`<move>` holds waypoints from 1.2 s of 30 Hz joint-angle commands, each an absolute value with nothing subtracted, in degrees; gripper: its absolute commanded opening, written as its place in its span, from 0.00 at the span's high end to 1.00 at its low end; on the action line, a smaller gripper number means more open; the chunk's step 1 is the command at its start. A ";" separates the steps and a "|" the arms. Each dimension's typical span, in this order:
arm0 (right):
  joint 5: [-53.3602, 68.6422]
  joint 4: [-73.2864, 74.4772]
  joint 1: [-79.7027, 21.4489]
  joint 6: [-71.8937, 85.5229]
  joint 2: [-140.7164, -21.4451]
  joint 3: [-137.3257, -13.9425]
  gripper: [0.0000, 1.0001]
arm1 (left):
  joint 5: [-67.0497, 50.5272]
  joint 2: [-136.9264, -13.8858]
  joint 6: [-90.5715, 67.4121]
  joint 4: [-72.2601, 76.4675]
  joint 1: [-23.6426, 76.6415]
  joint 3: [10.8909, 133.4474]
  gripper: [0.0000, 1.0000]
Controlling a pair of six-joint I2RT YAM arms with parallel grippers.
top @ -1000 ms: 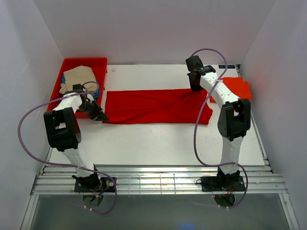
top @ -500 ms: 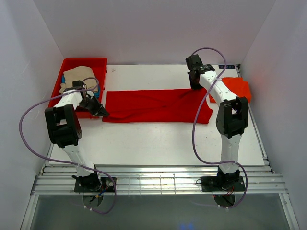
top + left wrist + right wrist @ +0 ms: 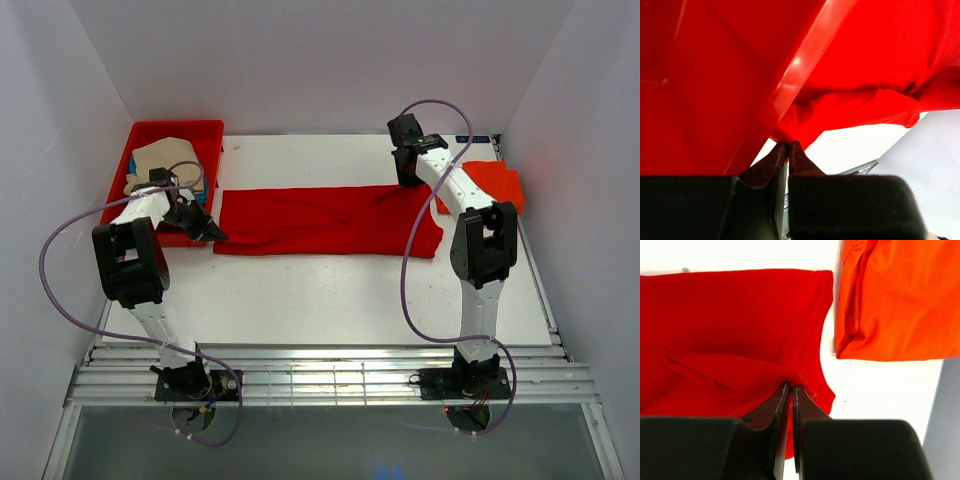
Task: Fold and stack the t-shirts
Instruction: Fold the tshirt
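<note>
Top external: red t-shirt [image 3: 325,220], flat horiz. strip

No writing is legible on anything in view.

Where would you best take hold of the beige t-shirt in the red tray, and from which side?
Pinch a raised fold on the beige t-shirt, coming straight down from above: it lies heaped inside the tray, whose walls would likely block a sideways tool.

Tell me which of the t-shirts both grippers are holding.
The bright red t-shirt spread out in the middle: the left gripper pinches its left end, the right gripper its right end. The orange-red t-shirt and the beige t-shirt lie untouched.
</note>
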State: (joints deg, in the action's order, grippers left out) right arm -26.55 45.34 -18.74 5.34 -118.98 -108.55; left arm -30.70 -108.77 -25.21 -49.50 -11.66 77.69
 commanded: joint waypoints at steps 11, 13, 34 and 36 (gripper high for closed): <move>-28.39 45.26 -17.93 4.57 -117.60 -109.25 0.92 | -29.71 -108.19 -25.31 -47.20 -14.33 76.29 0.85; -28.30 45.17 -17.93 4.57 -117.69 -109.25 0.92 | -29.88 -108.54 -25.31 -47.11 -14.41 76.29 0.85; -31.90 41.04 -17.23 2.81 -121.82 -114.52 0.74 | -19.70 -108.81 -29.00 -44.47 -14.41 89.11 0.56; -32.95 41.04 -17.31 2.90 -121.64 -114.17 0.64 | -17.23 -106.80 -29.53 -45.26 -14.41 90.70 0.56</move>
